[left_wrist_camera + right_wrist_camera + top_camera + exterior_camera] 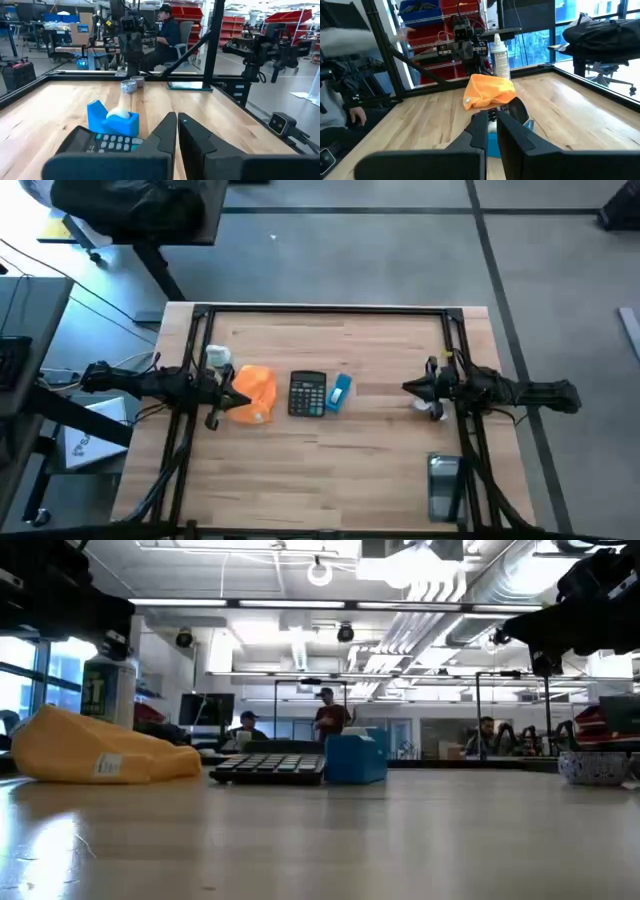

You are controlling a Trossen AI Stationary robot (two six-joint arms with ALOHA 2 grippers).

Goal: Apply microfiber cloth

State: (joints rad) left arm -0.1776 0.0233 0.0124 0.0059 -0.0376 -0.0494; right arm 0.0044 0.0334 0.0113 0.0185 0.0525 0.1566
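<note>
My left gripper (232,398) sits at centre left of the overhead frame, right at the edge of the microfiber cloth (254,393), an orange crumpled mound lying on the bench (330,470) just left of the black calculator (307,394). In my left wrist view my fingers (167,132) are pressed together with only a thin slit between them, pinching nothing. From overhead I cannot be sure whether their tips touch the cloth or only hover beside it. A small blue object (341,391) stands just right of the calculator, and a spray bottle (217,358) stands beside the cloth toward the upper left. My right gripper (411,388) hangs at centre right of the frame, well apart from the cloth, its fingers (479,127) likewise drawn together and empty. A small bowl (597,768) rests near it.
</note>
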